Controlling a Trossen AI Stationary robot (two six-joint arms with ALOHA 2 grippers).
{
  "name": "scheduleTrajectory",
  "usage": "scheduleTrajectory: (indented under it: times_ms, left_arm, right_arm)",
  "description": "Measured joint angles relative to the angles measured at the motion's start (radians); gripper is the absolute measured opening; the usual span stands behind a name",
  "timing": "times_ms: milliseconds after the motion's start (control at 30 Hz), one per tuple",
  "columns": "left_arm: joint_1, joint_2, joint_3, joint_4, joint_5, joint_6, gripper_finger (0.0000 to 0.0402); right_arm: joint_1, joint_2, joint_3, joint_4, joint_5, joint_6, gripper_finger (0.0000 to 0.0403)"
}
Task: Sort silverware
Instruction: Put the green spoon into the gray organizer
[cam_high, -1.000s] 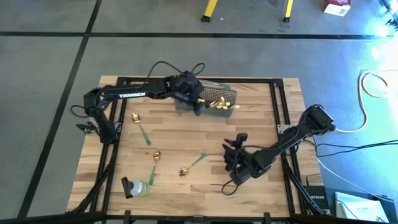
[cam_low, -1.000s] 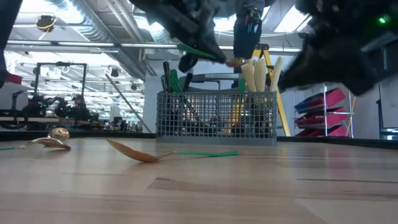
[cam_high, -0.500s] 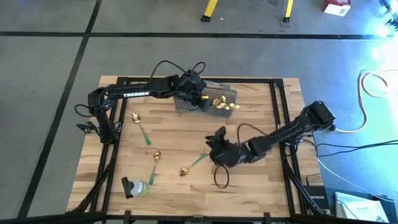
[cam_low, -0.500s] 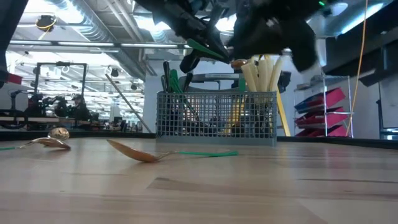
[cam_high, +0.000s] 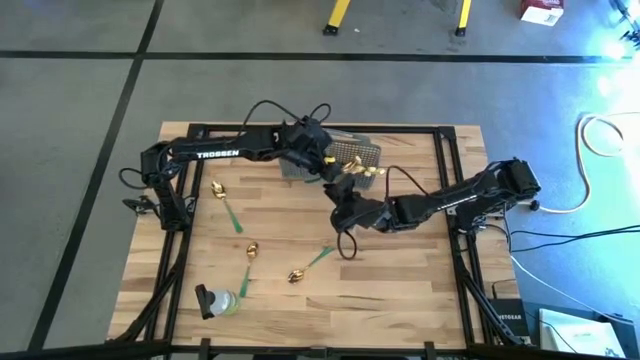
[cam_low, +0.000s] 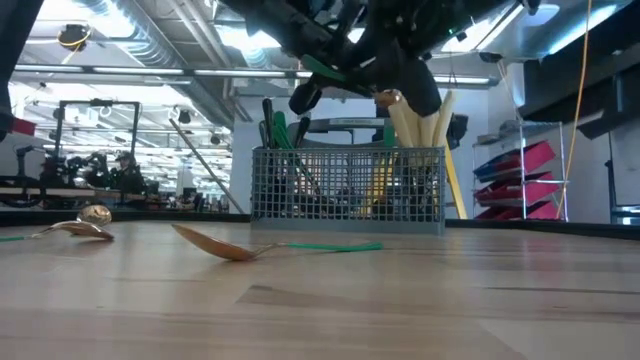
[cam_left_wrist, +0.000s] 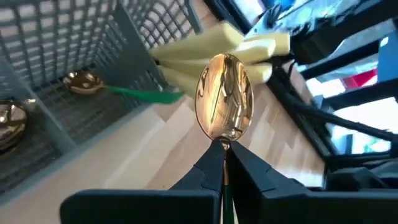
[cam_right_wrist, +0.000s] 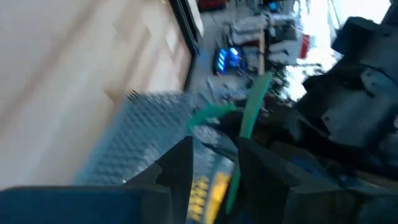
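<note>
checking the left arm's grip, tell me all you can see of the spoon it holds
The gold spoon has a shiny, mirror-like oval bowl on a thin neck. The left hand is shut on that neck, its dark fingers meeting just below the bowl. It is held off the table beside the grey mesh basket, near cream-handled knives.

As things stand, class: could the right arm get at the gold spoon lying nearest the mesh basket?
Probably yes: the gold spoon lies uncovered near the right hand, which is empty.
</note>
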Motion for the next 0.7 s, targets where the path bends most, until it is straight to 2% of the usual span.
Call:
scheduleTrajectory:
  times_ms: [100, 233, 367, 500, 700]
  left_arm:
    - [0.0, 0.0, 0.0, 0.033, 0.084, -0.016, 0.0]
    - [-0.019, -0.001, 0.0, 0.03, 0.102, -0.02, 0.0]
    - [-0.033, -0.002, 0.0, 0.061, 0.104, -0.035, 0.0]
    - [-0.04, -0.017, -0.001, 0.077, 0.111, -0.037, 0.0]
    - [-0.02, -0.03, -0.001, 0.068, 0.054, -0.013, 0.0]
  right_arm:
    - [0.0, 0.0, 0.0, -0.024, 0.058, -0.052, 0.0111]
    - [0.02, 0.001, -0.001, -0.028, 0.069, -0.067, 0.0111]
    - [0.037, 0.001, -0.001, 0.042, 0.122, -0.092, 0.0111]
    - [0.04, 0.001, -0.025, 0.147, 0.11, -0.092, 0.0111]
    - [0.069, -0.034, -0.106, 0.148, 0.181, -0.004, 0.0111]
